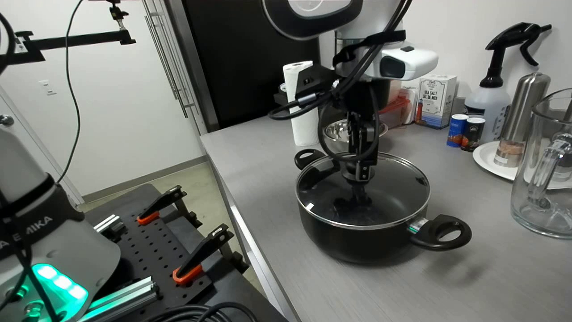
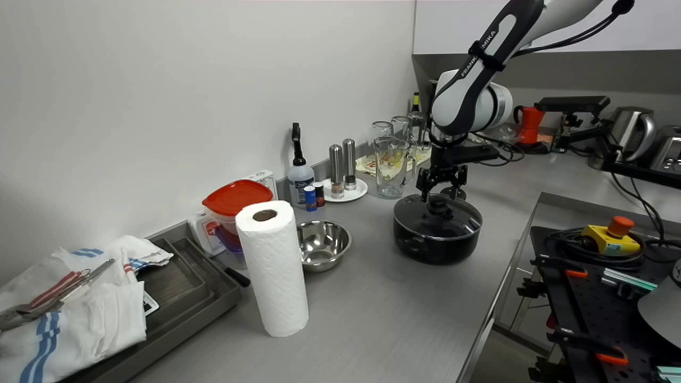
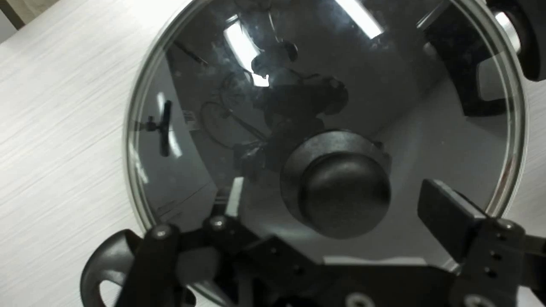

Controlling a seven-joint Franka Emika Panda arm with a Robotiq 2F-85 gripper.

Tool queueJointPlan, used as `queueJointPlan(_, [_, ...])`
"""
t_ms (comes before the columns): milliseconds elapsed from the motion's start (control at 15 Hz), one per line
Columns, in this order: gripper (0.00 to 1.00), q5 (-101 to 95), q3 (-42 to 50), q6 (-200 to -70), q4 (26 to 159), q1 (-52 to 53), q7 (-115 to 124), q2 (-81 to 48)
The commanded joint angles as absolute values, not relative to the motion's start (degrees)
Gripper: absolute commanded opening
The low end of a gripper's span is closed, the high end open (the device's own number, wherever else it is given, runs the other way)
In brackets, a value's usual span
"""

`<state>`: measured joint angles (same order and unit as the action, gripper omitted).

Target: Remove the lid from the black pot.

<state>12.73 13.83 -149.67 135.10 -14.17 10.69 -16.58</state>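
Pincer [image 3: 335, 198] spread, the arm [image 2: 475, 101] points down over the knob [image 3: 345, 196] of the lid [image 3: 396, 119].

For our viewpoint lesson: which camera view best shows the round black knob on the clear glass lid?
Wrist view: the knob appears large and uncovered. Both exterior views show it smaller; in an exterior view, the black claw partly hides it.

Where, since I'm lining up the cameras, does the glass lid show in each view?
In an exterior view: lid right of centre, just below mid-height, on the black pot.
In an exterior view: lid in the right half, right of the steel bowl.
Wrist view: lid spans the middle, cut off at the top.
Shared landmark: the gripper, over the lid.
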Motion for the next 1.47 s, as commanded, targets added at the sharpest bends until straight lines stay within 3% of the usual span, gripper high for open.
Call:
queueJointPlan(0, [0.75, 9.7, 15.2, -150.5, 134.4, -12.9, 14.3, -17.3])
queueJointPlan(133, [0.68, 8.8, 15.3, -150.4, 134.4, -12.8, 15.1, -17.2])
queueJointPlan(400, [0.36, 8.4, 15.2, -150.2, 134.2, -12.7, 15.6, -17.0])
queueJointPlan(533, [0.25, 8.5, 15.1, -150.1, 134.0, -12.7, 15.7, -17.0])
queueJointPlan(1400, [0.25, 0.0, 17.0, -148.0, 140.7, -10.7, 19.2, -4.2])
